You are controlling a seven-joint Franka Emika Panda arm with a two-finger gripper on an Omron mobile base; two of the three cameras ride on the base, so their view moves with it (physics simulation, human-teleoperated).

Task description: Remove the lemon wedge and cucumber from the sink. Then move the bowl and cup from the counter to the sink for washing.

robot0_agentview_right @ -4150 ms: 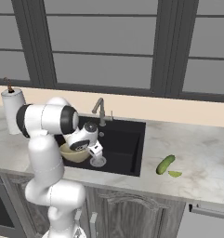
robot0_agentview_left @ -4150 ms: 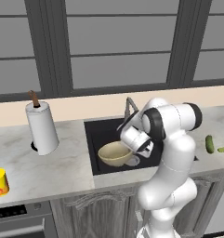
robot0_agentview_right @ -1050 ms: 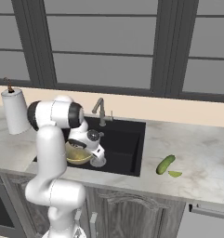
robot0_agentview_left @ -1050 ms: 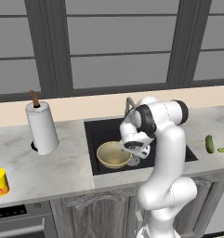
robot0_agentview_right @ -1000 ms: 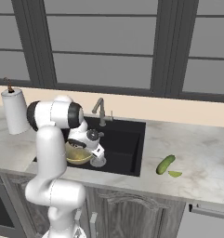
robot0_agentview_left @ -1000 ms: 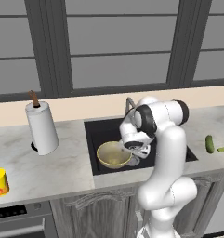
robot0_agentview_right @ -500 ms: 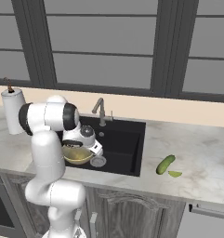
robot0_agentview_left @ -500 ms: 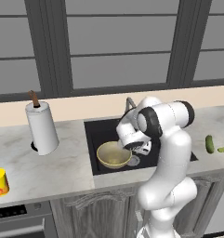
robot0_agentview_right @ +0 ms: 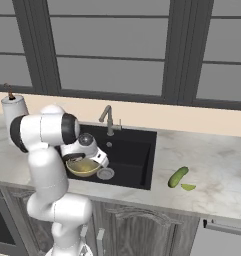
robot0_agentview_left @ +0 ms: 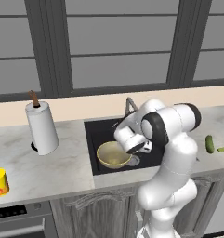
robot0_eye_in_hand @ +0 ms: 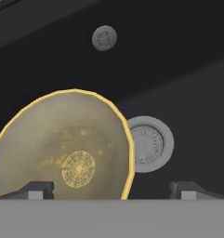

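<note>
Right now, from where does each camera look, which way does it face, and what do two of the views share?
Left base view: behind the arm on its left, facing forward and down at the sink and bowl; the white arm rises at lower right.
Right base view: behind on its right, same direction; the arm rises at lower left, the cucumber on the counter.
Hand view: on the hand, looking along the open tool into the sink at the bowl; two dark fingertips show.
Both base views share sink, bowl, cucumber.
</note>
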